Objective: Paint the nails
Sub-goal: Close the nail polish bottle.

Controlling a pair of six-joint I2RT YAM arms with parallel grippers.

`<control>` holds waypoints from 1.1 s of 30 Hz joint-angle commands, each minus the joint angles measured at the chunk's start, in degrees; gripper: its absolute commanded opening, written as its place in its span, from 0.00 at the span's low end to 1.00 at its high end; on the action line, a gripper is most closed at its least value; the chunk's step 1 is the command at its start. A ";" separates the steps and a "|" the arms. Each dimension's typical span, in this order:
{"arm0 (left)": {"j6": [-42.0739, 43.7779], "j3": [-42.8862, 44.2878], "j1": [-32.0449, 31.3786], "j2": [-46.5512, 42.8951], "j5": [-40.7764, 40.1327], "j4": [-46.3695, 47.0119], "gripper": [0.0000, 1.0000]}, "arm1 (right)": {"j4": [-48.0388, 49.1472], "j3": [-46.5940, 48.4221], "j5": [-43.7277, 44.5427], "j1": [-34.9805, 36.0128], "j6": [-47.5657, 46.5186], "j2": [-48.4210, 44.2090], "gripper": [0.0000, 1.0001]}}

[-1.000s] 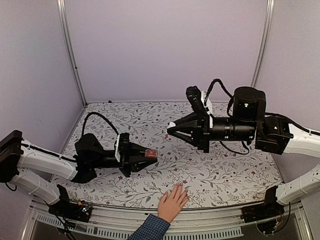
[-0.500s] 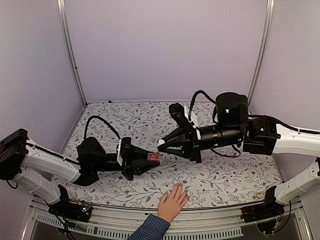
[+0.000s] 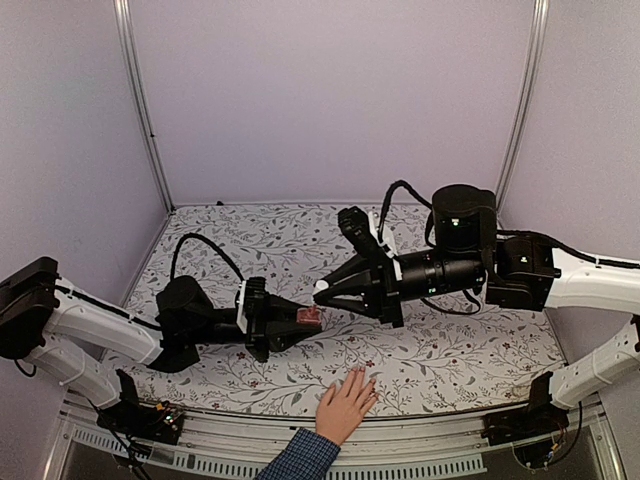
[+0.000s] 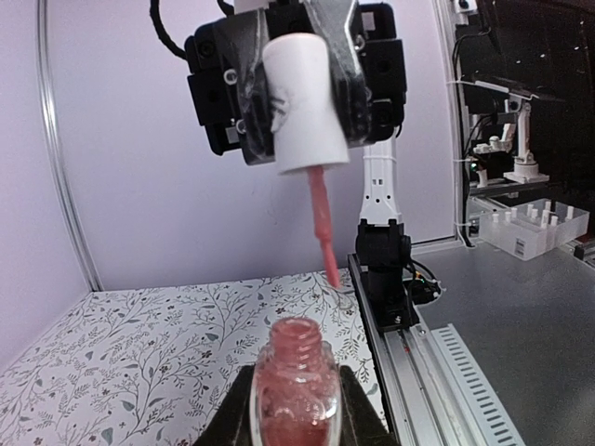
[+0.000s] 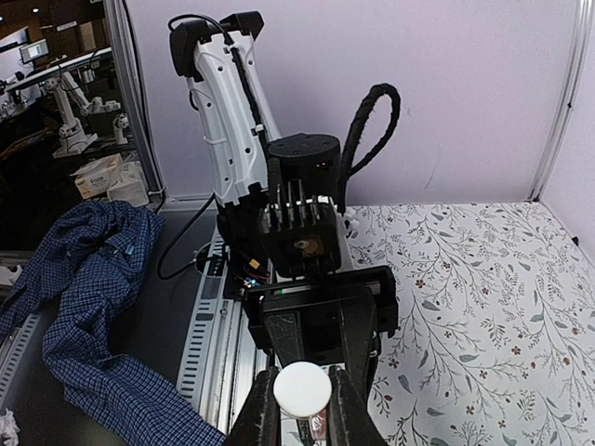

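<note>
At mid-table, left gripper (image 3: 296, 325) is clamped on the open pink bottle (image 4: 296, 390), neck upright, so it serves as a steady well for dipping. Right gripper (image 3: 325, 290) is closed on the white cap (image 4: 302, 102). Its brush (image 4: 322, 218) hangs clear of the bottle, tip just above the mouth. Hand (image 3: 347, 405) lies flat at the near edge of the table (image 3: 450, 350), nails (image 3: 359, 373) facing up, well apart from the brush. Judgement: the 2 arms split holding and brushing; 0 nails reached yet.
</note>
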 commanded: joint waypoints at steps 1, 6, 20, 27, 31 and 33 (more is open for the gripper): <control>0.78 1.05 -0.73 0.35 0.63 0.92 0.00 | 1.56 0.51 1.30 0.41 -0.67 0.88 0.00; 0.89 1.16 -0.75 0.28 1.07 0.45 0.00 | 1.81 0.03 2.78 0.36 -0.70 0.80 0.00; 0.66 1.52 -0.84 0.46 1.34 0.26 0.00 | 1.78 -0.89 2.76 0.41 -0.84 1.49 0.00; 0.50 1.52 -0.82 0.55 0.89 0.30 0.00 | 1.61 -1.68 2.86 0.43 -0.62 1.19 0.00; 0.46 1.76 -0.83 0.46 0.79 0.24 0.00 | 1.77 -2.41 2.84 0.41 -0.49 1.36 0.00; 0.47 1.89 -0.81 0.51 0.75 0.01 0.00 | 1.67 -2.60 2.85 0.37 -0.48 1.49 0.00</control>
